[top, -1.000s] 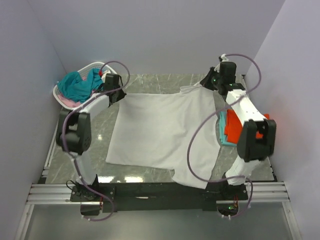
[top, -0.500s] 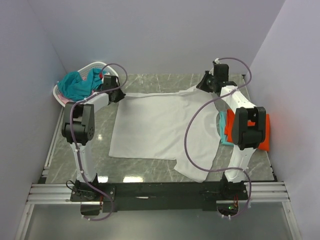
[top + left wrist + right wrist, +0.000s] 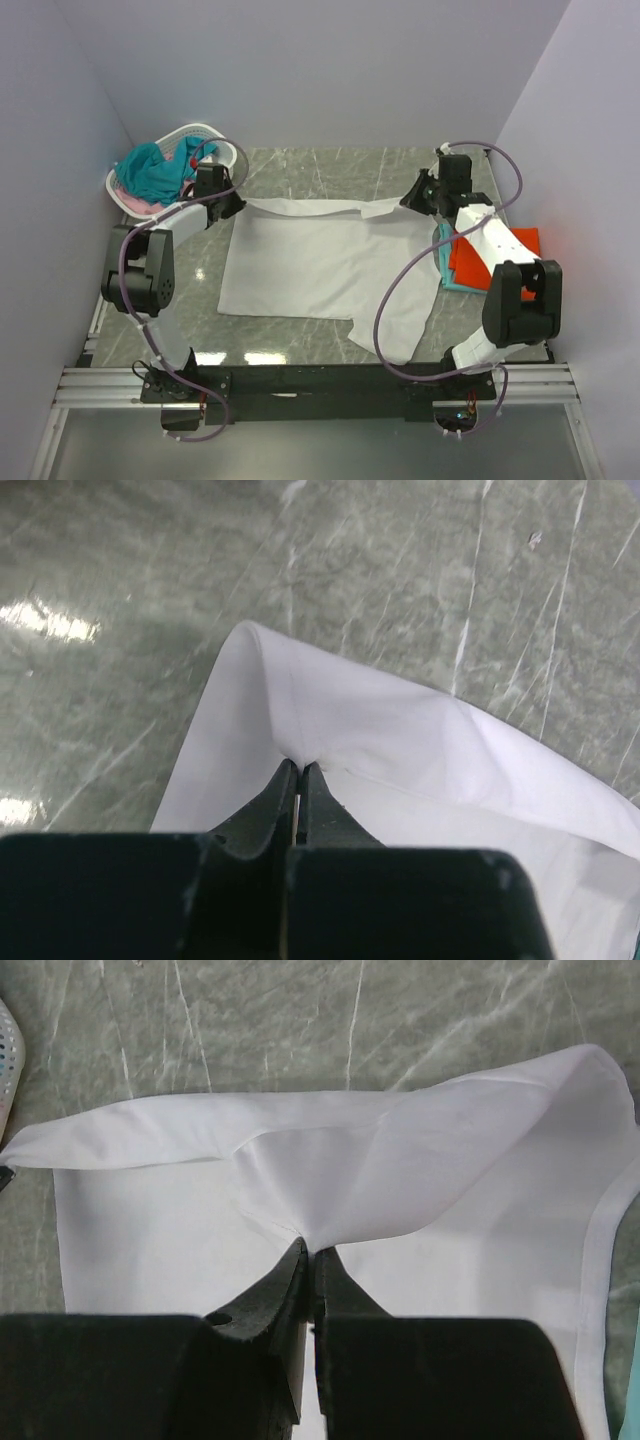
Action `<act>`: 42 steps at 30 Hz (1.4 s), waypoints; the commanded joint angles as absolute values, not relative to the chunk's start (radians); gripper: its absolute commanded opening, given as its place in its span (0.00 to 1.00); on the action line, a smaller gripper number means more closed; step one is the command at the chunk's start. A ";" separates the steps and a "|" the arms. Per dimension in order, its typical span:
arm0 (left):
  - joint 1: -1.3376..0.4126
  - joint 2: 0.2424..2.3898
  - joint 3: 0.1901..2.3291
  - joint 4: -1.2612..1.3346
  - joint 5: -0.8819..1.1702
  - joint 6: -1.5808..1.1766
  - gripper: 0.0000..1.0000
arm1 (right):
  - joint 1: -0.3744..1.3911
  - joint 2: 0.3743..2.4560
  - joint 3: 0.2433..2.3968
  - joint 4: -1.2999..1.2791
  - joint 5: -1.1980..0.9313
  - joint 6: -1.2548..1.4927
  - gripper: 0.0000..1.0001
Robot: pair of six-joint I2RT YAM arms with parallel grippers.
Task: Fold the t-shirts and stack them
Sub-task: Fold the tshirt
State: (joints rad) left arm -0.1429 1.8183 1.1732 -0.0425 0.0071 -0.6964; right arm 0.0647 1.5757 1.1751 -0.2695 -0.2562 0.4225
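Observation:
A white t-shirt lies spread over the marble table, its far edge lifted and turned toward the near side. My left gripper is shut on that edge's left corner; the pinch shows in the left wrist view. My right gripper is shut on the right corner, with the cloth fanning out from its tips. An orange-red t-shirt lies on a teal one at the right. Teal and pink t-shirts fill the basket.
The white perforated basket stands at the back left, just behind my left wrist. Purple cables loop over both arms. Walls close in on three sides. The folded stack lies under my right forearm.
Both grippers have drawn the shirt's far edge toward the near side, so it folds over the body. The right arm's elbow swung out to the right again.

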 commanded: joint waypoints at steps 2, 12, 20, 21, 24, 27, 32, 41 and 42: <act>-0.144 1.734 1.125 -0.008 0.011 -0.704 0.00 | 0.060 1.485 1.123 -0.278 -0.252 0.433 0.00; -0.144 1.675 1.060 -0.032 0.003 -0.719 0.00 | 0.061 1.390 1.007 -0.282 -0.278 0.456 0.00; -0.144 1.651 1.011 -0.048 0.003 -0.729 0.01 | 0.061 1.289 0.853 -0.282 -0.282 0.515 0.00; -0.144 1.649 1.006 -0.052 -0.026 -0.730 0.00 | 0.061 1.279 0.844 -0.288 -0.278 0.515 0.00; -0.144 1.643 0.985 -0.067 -0.044 -0.735 0.01 | 0.061 1.256 0.805 -0.299 -0.261 0.517 0.00; -0.144 1.643 0.965 -0.078 -0.061 -0.735 0.01 | 0.061 1.252 0.764 -0.319 -0.256 0.519 0.01; -0.144 1.612 0.946 -0.135 -0.093 -0.741 0.04 | 0.061 1.229 0.675 -0.336 -0.264 0.515 0.15; -0.144 1.505 0.960 -0.239 -0.135 -0.749 0.75 | 0.061 1.092 0.693 -0.443 -0.282 0.430 0.72; -0.144 1.494 0.960 -0.236 -0.127 -0.746 0.78 | 0.061 1.080 0.702 -0.463 -0.282 0.413 0.79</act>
